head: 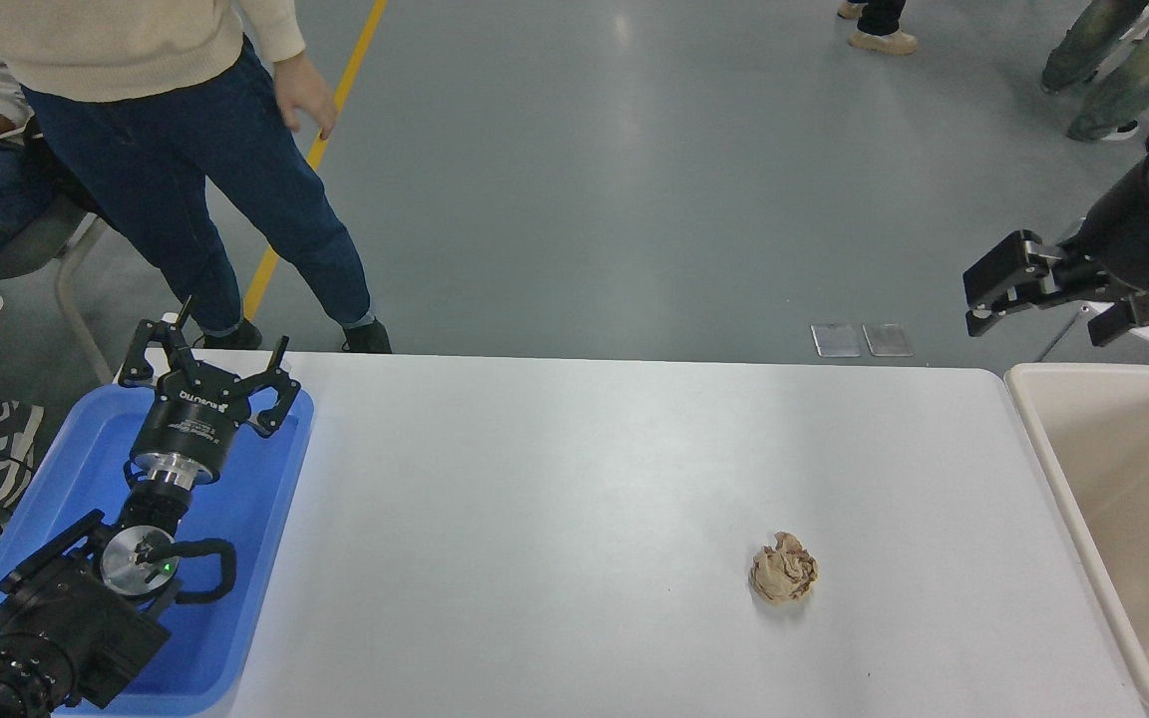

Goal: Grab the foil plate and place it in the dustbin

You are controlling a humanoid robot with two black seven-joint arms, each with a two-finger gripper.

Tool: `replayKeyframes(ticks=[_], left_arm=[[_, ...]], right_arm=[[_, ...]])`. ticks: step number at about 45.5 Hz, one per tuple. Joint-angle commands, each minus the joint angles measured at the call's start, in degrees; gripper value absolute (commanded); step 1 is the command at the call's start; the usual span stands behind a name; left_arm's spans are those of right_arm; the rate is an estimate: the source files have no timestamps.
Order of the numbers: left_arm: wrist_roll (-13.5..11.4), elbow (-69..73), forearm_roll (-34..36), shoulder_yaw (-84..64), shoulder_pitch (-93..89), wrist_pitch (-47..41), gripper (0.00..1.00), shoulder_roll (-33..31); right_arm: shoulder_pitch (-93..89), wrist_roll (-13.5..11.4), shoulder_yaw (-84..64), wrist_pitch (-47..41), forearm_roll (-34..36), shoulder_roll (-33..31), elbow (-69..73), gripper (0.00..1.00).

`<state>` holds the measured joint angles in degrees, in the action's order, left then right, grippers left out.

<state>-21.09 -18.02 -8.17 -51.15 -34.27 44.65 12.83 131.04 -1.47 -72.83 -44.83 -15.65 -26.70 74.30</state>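
The foil plate is out of view in the head view. The beige dustbin stands at the table's right end, and the part of its plain interior that shows holds nothing. My right gripper hangs open and empty high above the bin's far left corner, its arm entering from the right edge. My left gripper is parked open over the blue tray at the lower left.
A crumpled brown paper ball lies on the white table right of centre. A shallow blue tray sits at the left end. A person in jeans stands beyond the far left corner.
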Motion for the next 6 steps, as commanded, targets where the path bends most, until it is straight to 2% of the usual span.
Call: replayKeyframes(ticks=[1, 6], left_arm=[[0.00, 0.00, 0.00, 0.00, 0.08, 0.00, 1.00, 0.00], [-0.09, 0.00, 0.00, 0.00, 0.08, 0.00, 1.00, 0.09]], right_arm=[[1.41, 0.06, -1.08, -0.17, -0.52, 3.41, -0.03, 1.00], [1.41, 0.06, -1.79, -0.17, -0.43, 3.68, -0.12, 1.00]])
